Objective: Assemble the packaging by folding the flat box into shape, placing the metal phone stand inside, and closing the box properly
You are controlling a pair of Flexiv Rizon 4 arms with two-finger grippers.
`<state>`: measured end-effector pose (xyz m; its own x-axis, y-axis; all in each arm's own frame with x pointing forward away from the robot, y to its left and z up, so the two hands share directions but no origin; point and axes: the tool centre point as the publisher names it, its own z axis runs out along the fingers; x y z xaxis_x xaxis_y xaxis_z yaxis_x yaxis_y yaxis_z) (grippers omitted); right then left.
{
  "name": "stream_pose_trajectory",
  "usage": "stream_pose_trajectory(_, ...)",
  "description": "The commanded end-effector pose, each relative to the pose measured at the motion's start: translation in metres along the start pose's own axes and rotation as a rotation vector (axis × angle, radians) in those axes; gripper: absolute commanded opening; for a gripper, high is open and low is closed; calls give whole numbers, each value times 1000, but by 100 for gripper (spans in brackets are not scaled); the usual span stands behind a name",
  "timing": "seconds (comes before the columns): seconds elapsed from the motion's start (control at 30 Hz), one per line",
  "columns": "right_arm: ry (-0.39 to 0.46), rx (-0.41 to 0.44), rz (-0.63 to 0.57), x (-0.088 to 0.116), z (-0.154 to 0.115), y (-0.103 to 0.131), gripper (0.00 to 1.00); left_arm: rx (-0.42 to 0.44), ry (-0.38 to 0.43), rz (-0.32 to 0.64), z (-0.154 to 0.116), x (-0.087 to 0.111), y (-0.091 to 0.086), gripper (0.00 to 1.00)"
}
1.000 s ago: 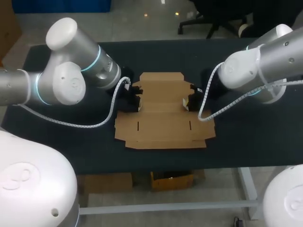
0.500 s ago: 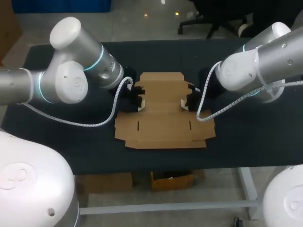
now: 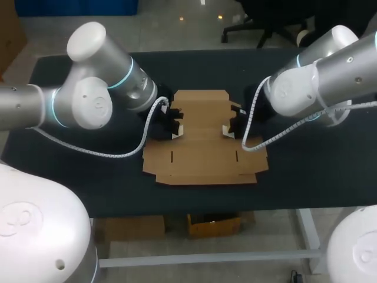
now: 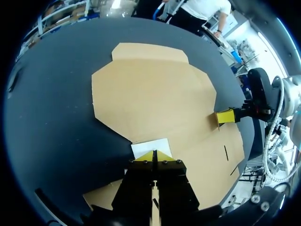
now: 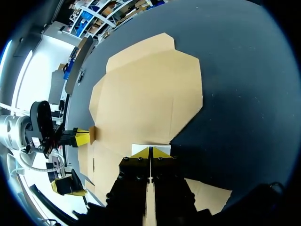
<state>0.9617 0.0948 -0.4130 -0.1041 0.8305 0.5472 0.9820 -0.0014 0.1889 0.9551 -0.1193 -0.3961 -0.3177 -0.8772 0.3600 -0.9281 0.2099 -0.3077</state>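
Observation:
A flat brown cardboard box (image 3: 200, 156) lies unfolded in the middle of the black table. My left gripper (image 3: 174, 125) is at its left side flap, and my right gripper (image 3: 230, 127) at its right side flap. In the left wrist view the left gripper (image 4: 154, 154) is shut, its yellow tips together against a small flap (image 4: 150, 147) that shows its white side. The right gripper (image 5: 150, 151) is shut too, with its tips at a matching white-faced flap (image 5: 150, 149). Each wrist view shows the other arm's yellow tip across the cardboard (image 4: 155, 94). No phone stand is in view.
The black table (image 3: 88, 177) runs wide on both sides of the box, and its front edge lies just past the box's near flap. White spiral cables (image 3: 118, 154) hang from both wrists over the table beside the cardboard.
Both grippers have slid a little inward over the box's side flaps, towards each other. The small flaps at their tips now stand raised with their white side showing.

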Motion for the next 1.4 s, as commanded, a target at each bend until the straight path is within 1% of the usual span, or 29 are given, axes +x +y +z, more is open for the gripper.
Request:
stream_pose_trajectory(0.03,-6,4,3,0,4,2,0,-9,-18,-3,10,3,-4,0)
stream_pose_trajectory(0.3,-13,29,7,-1,11,2,0,-33,-34,-19,25,2,-4,0)
stream_pose_trajectory(0.53,-20,49,23,-5,17,-2,0,-37,-45,-29,26,1,-3,0)
stream_pose_trajectory(0.77,-25,56,56,-10,17,-6,0,-37,-62,-30,26,1,0,0)
stream_pose_trajectory(0.93,-35,40,66,-8,10,-7,0,-26,-78,-27,21,2,2,0)
stream_pose_trajectory(1.17,-43,26,78,-3,-3,-5,0,-13,-106,-18,8,4,1,0)
stream_pose_trajectory(1.4,-40,24,97,-5,-14,-2,0,-17,-115,-10,0,1,-2,0)
